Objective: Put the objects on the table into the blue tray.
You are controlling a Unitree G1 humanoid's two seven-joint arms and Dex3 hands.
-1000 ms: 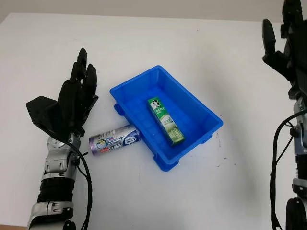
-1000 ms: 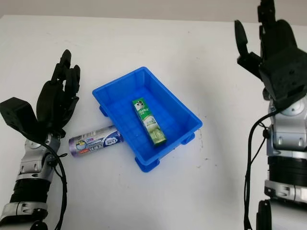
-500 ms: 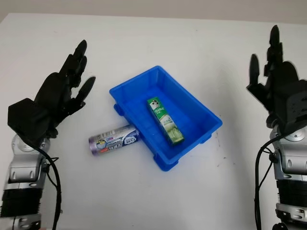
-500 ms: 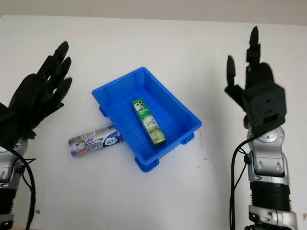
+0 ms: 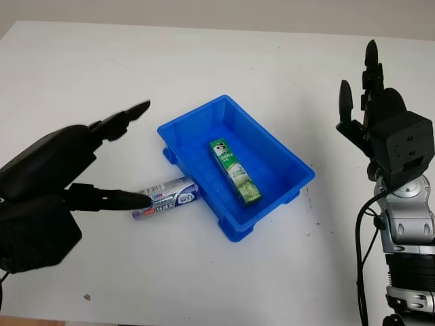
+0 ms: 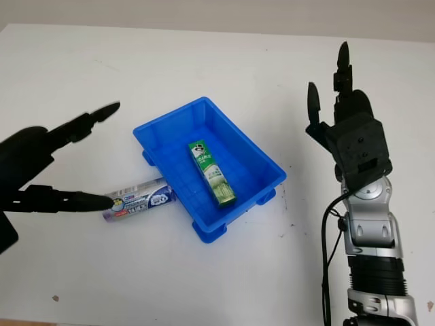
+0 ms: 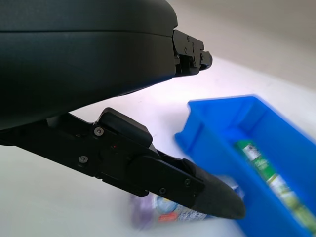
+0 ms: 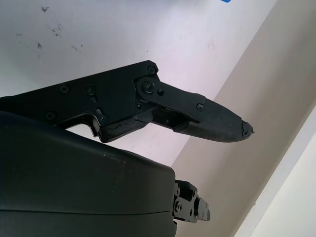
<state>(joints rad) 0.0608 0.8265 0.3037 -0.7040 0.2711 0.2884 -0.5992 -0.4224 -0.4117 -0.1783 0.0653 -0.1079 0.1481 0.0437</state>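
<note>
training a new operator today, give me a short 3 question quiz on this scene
1. True or false: the green box lies inside the blue tray.
2. Which thing is not yet in the tray? A) the green box B) the purple tube C) a red cup
3. Fill in: the right robot hand is raised to the tray's right, open, holding ______.

Key
1. True.
2. B: the tube lies on the white table against the tray's outer wall, with the open left robot hand reaching over it.
3. Nothing.
</note>
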